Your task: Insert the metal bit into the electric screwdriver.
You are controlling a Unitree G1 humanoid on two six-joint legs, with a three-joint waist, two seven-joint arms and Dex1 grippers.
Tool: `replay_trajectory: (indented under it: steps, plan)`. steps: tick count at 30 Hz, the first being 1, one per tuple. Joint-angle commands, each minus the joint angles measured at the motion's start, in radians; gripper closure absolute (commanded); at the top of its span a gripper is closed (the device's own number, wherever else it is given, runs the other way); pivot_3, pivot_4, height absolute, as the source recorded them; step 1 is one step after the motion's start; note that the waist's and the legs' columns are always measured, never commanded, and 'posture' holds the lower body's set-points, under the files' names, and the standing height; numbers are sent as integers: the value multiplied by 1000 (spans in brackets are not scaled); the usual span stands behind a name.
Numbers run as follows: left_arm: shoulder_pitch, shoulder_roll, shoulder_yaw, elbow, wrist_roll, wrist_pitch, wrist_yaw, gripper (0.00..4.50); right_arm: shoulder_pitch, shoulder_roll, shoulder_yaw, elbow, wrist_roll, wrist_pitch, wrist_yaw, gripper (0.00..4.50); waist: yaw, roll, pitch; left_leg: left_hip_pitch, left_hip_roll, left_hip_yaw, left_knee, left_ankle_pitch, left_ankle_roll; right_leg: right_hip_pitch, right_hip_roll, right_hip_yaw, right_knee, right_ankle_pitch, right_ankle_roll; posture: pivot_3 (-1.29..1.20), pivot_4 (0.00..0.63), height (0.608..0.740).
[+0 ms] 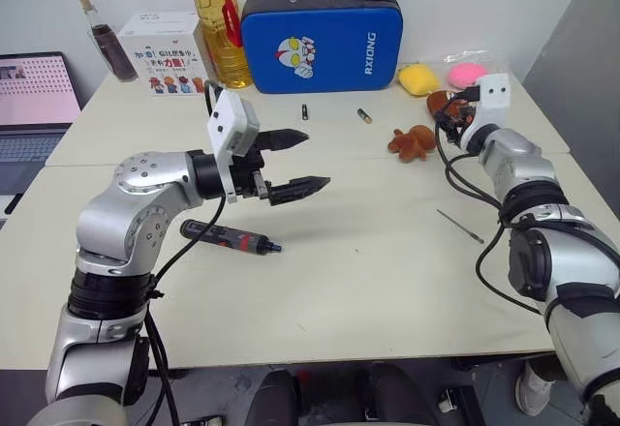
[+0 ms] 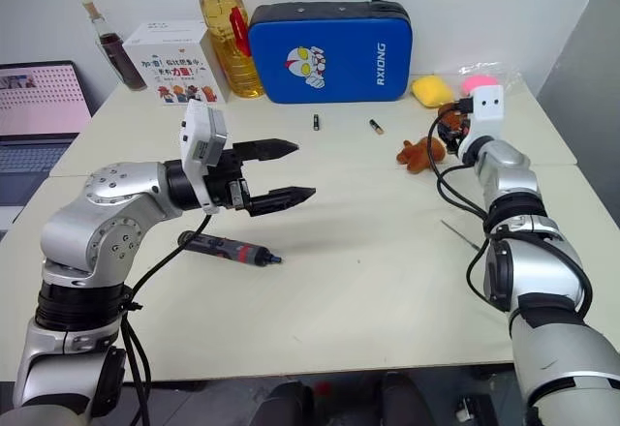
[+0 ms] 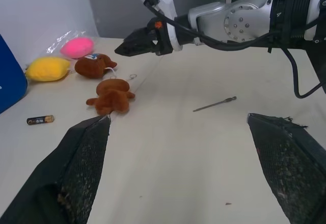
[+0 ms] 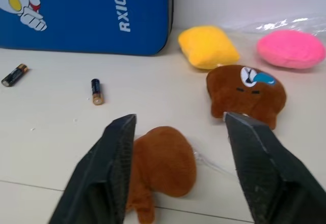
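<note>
The electric screwdriver (image 1: 230, 237), dark with a red middle and a blue tip, lies flat on the table. My left gripper (image 1: 317, 160) hovers open high above the table, pointing level to the right, with nothing between its fingers. The metal bit (image 1: 459, 226), a thin silver rod, lies on the table to the right, beside my right forearm; it also appears as the metal bit (image 3: 214, 104) in the left wrist view. My right gripper (image 4: 178, 116) is open farther back, over a brown plush toy (image 4: 163, 165), and holds nothing.
A blue case (image 1: 320, 44), an oil bottle (image 1: 221, 24), a white box (image 1: 163, 53) and a small dark bottle (image 1: 111, 48) line the back. Two batteries (image 1: 304, 111) (image 1: 364, 115) lie mid-table. Yellow (image 1: 418, 78), pink (image 1: 467, 74) and brown (image 4: 247, 94) plush toys sit back right. A laptop (image 1: 34, 97) stands far left.
</note>
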Motion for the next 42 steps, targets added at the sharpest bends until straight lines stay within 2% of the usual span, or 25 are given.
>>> replay_trajectory:
  steps: [1, 4, 6, 7, 12, 16, 23, 26, 35, 42]
  plan:
    - [-13, 19, 15, -24, 1, -10, -6, 0, -19, -14, -24, -45, 27, -11, 51, 629, -1, 0, 0, 0, 0, 0, 0, 0, 0, 0, 0, 0, 0, 0, 0, 0, 150, 740]
    - [-11, 99, 22, 18, 26, -26, -71, 0, 57, -15, 30, -227, 52, 78, 274, 57, -2, 0, 0, 0, 0, 0, 0, 0, 0, 0, 1, 0, 0, 0, 0, 0, 150, 740]
    - [-5, 208, 17, 65, 59, -51, -171, 0, 229, -43, 100, -577, 126, 215, 458, 57, -3, 1, 0, 1, 1, 0, -1, 0, 1, 0, 1, 0, 0, 0, 0, 0, 150, 740]
    - [-2, 253, 8, 85, 75, -66, -216, 0, 308, -59, 123, -729, 151, 266, 502, 57, -2, 1, 1, 0, 2, -2, -1, 0, 1, 0, 2, -1, -1, 0, 0, 0, 150, 740]
    - [-36, 402, -107, 216, 238, -241, -401, 0, 612, -141, 183, -1309, 320, 553, 592, 57, 7, 9, 5, -1, 0, -4, 0, -2, 3, 0, 2, -4, 1, -1, 0, 0, 150, 740]
    - [-84, 434, -207, 299, 367, -389, -500, 0, 765, -158, 236, -1565, 360, 610, 578, 57, 13, 9, 5, 0, 0, -5, 2, -2, 4, 1, 3, -5, 1, -1, 0, 0, 150, 740]
    - [-113, 344, -332, 391, 536, -592, -524, 0, 905, -100, 353, -1733, 329, 595, 484, 57, 12, 8, 6, 0, 0, -4, 2, -2, 4, 1, 4, -5, 1, -1, 0, 0, 150, 740]
    - [-113, 297, -359, 396, 571, -619, -523, 0, 938, -90, 393, -1780, 324, 586, 466, 57, 13, 8, 6, -1, 0, -5, 2, -2, 4, 1, 3, -5, 0, -1, 0, 0, 150, 740]
    - [-134, 270, -418, 502, 699, -744, -544, 0, 966, -56, 415, -1817, 325, 597, 405, 57, 7, 6, 7, 0, 1, -5, 2, -2, 4, 1, 4, -6, 1, -1, 0, 0, 150, 740]
    - [-130, 188, -435, 573, 733, -790, -522, 0, 973, -46, 421, -1817, 312, 583, 378, 57, 5, 5, 7, 0, 1, -6, 2, -2, 4, 1, 4, -6, 1, -1, 0, 0, 150, 740]
